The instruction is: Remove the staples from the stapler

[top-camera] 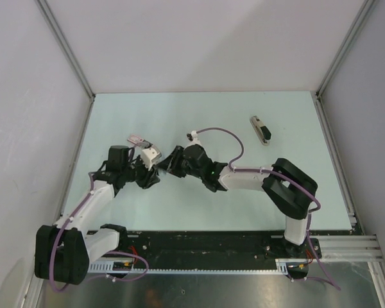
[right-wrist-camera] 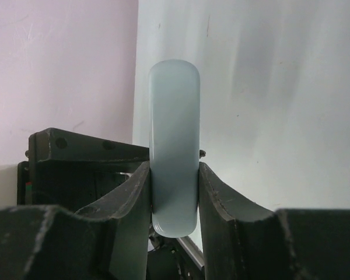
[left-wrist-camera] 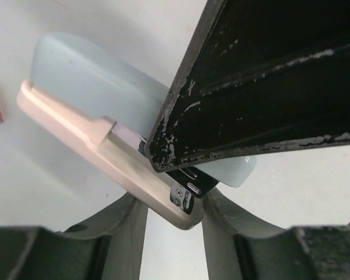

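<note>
Stapler [left-wrist-camera: 87,81] is held left of centre, its long axis bridging both arms. The left gripper [left-wrist-camera: 172,213] nips the end of the matte beige base, and the right gripper [right-wrist-camera: 174,181] squeezes the glossy, rounded pale-blue top. We see no staples. A slim, mostly pale bar [top-camera: 261,130] lies far right.

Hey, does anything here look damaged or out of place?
One finger of the right tool shows chipped, scratched black paint along its edges. Otherwise nothing stands out: it and the left tool both clamp the stapler.
</note>
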`<state>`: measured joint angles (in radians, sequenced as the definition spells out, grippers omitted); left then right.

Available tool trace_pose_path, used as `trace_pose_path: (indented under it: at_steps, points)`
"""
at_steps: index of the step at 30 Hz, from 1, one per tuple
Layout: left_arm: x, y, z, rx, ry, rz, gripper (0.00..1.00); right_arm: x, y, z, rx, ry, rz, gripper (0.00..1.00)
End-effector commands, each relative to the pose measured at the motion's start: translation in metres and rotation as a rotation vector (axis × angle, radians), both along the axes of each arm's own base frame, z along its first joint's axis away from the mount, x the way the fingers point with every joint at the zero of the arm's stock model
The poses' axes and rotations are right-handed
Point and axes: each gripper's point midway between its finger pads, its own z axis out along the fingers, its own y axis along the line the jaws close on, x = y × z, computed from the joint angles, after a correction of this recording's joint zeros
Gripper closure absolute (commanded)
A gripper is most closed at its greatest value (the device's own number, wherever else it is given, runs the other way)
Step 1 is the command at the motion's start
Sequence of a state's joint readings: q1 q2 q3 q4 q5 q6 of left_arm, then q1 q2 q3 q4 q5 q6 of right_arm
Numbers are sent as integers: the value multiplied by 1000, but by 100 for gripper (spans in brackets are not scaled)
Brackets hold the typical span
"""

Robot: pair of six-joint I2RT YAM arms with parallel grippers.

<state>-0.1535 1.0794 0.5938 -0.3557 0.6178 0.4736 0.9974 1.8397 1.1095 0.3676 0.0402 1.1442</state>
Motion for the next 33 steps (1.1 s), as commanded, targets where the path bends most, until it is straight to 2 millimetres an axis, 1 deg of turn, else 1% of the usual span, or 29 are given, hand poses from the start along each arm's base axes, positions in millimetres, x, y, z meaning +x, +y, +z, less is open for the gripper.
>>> trace_pose_path:
  at_steps: [1,4,8,11,18,24,28,30,33]
  points:
    - [6,26,-8,132,-97,19,59,-15,22,9,105,-15,126,100]
    - [8,39,-11,170,-100,48,63,-20,23,-8,73,-1,168,100]
    - [8,50,-15,203,-100,69,69,-23,18,-29,-7,-14,201,100]
    - [7,54,-17,224,-108,64,72,-24,15,-34,-37,-37,226,100]
    - [6,61,-19,270,-130,64,74,-25,13,-40,-55,-79,302,100]
    - [7,66,-18,298,-148,68,84,-29,4,-58,-123,-80,351,100]
    - [6,70,-21,321,-152,66,97,-28,-2,-62,-144,-76,372,100]
    - [5,71,-22,331,-155,64,99,-28,-5,-62,-141,-77,389,100]
    - [6,73,-22,340,-163,62,100,-28,-8,-61,-137,-76,412,100]
